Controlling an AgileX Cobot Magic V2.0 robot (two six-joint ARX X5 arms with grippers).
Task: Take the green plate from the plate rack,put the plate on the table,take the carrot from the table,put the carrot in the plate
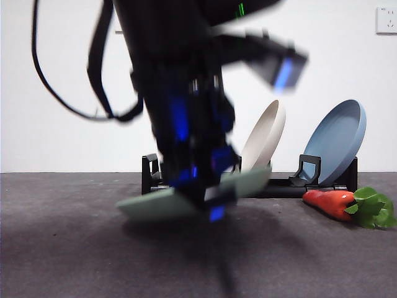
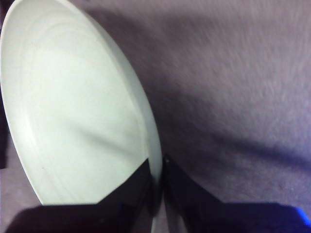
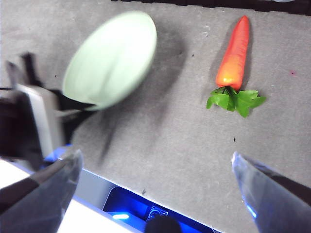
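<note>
Dark grey table [image 1: 74, 248] filled the foreground. Just above it the left gripper [image 1: 208, 195] clamped the rim of the green plate [image 1: 161, 203], held nearly flat. That plate looked stiff, light and smooth; a rim pinch suited it. The right gripper [image 3: 155, 170] waited with jaws spread wide. Right lay the carrot [image 1: 332, 202], probably slippery, best pinched mid-body. Farthest stood the rack [image 1: 291, 180].

A beige plate [image 1: 265, 135] is being held upright, leaning, in a slot near the middle of the front view. A blue plate [image 1: 337, 140] is being propped the same way well to its right. A white wall socket [image 1: 386, 20] is being shown at the top corner.
</note>
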